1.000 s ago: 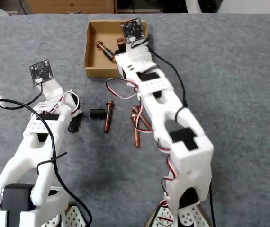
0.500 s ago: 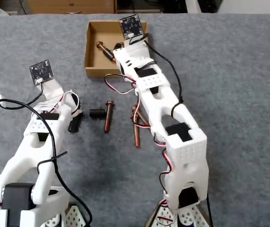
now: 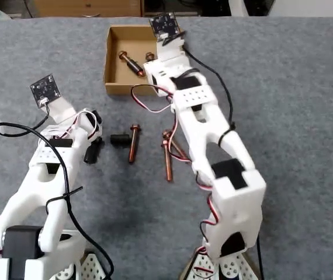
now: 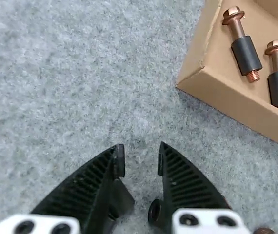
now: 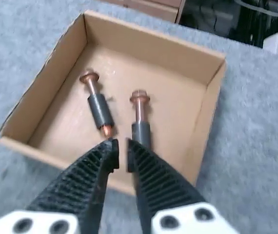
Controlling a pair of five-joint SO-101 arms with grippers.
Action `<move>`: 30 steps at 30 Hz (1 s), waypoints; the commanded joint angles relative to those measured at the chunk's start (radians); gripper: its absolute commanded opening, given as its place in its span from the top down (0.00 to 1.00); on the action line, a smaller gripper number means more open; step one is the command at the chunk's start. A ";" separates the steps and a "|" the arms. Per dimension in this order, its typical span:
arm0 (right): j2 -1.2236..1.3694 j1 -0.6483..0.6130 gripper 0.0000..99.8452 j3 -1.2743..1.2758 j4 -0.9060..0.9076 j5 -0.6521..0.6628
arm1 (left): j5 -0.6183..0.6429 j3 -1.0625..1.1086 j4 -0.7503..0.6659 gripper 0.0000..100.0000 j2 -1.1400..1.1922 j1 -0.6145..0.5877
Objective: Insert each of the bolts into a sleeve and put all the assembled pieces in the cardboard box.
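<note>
Left pincer (image 4: 138, 157): empty, jaws slightly parted, over the grey carpeted worktop (image 3: 283, 87). Black cylindrical sleeve (image 3: 120, 139) and three loose copper flanged bolts (image 3: 133, 143) (image 3: 167, 158): unassembled, mid-worktop. Brown cardboard box (image 3: 107, 58): holds two sleeved bolts (image 5: 98, 108) (image 5: 140, 127). Right pincer (image 5: 121, 145): empty, narrow gap, has drawn back over the box's near wall. The second piece is judged delivered, with three assemblies outstanding.

Bolts (image 3: 133, 143) copper; sleeves (image 3: 120, 139) black; cardboard box (image 3: 107, 58) brown; table (image 3: 301, 116) grey, speckled; arms (image 3: 210, 131) white.

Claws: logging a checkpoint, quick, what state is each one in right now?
Left claw: open, holding nothing.
Right claw: slightly open, holding nothing.
</note>
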 commanded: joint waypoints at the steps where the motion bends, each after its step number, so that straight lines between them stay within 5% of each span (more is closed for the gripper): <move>1: -0.119 0.019 0.98 -0.047 0.123 0.009 | 0.014 -0.078 0.068 0.87 -0.013 -0.003; 8: -0.259 0.016 1.00 -0.027 0.405 0.011 | 0.120 -0.235 0.334 0.84 -0.002 -0.005; 21: -0.601 0.016 1.00 0.211 0.813 0.011 | 0.146 -0.259 0.433 0.83 -0.010 0.008; 30: -0.846 0.021 1.00 0.414 0.924 0.021 | 0.015 -0.359 0.574 0.83 -0.002 0.292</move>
